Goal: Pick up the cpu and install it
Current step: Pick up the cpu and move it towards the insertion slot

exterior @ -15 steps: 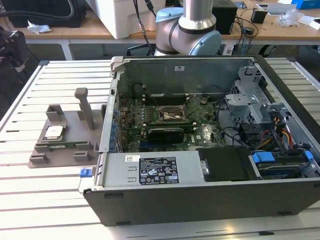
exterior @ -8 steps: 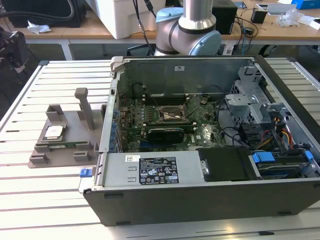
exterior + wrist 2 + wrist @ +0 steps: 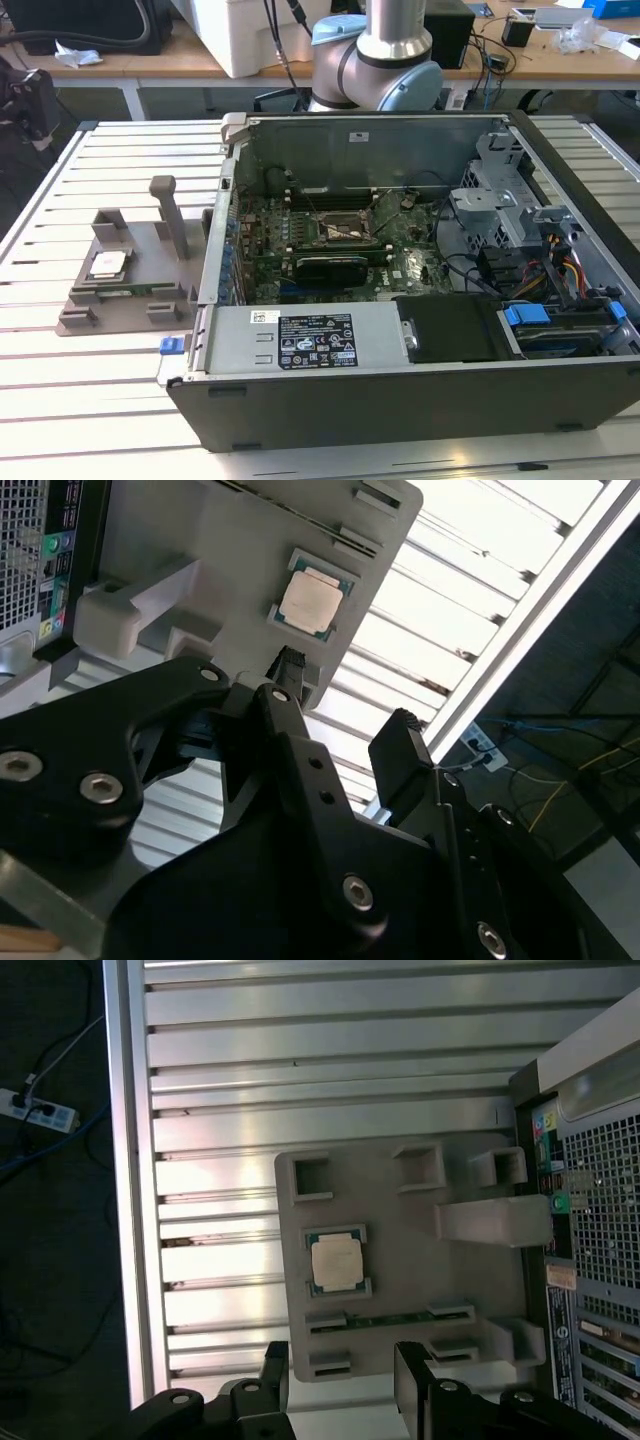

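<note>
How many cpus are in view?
1. The cpu sits in a recess of the grey tray on the slatted table, on the exterior view's left of the open case. Another could be hidden inside the case.

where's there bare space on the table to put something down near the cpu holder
Bare slats run between the grey holder and the table's near edge, and along the holder's side toward the exterior view's left. Crowded: the holder itself, carrying the cpu and a memory stick, and the open computer case.
</note>
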{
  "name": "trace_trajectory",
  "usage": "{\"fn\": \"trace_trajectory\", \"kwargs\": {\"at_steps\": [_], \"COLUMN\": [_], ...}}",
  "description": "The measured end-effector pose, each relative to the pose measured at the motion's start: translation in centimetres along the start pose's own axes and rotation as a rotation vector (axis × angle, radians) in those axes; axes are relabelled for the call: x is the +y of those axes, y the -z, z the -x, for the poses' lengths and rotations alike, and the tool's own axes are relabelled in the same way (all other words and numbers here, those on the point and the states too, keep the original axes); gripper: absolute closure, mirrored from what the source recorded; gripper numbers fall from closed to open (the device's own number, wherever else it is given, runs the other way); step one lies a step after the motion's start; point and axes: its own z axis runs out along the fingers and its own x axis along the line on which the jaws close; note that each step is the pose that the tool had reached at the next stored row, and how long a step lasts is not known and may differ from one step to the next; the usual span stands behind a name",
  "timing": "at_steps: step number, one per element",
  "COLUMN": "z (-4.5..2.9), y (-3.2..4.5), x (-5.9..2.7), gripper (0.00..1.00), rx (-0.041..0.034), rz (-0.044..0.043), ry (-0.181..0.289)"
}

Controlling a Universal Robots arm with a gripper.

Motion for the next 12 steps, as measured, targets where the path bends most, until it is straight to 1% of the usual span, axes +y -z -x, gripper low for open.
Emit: {"fn": "trace_trajectory", "kwargs": {"at_steps": [7, 12], "z": [-0.01, -0.02], "y": [-0.67, -0.98], "x": [-0.02, -0.03], "gripper": [0.46, 0.46], "rx": [0.0000, 0.0000], "rz": [0.0000, 0.0000], "ry": [0.000, 0.000]}}
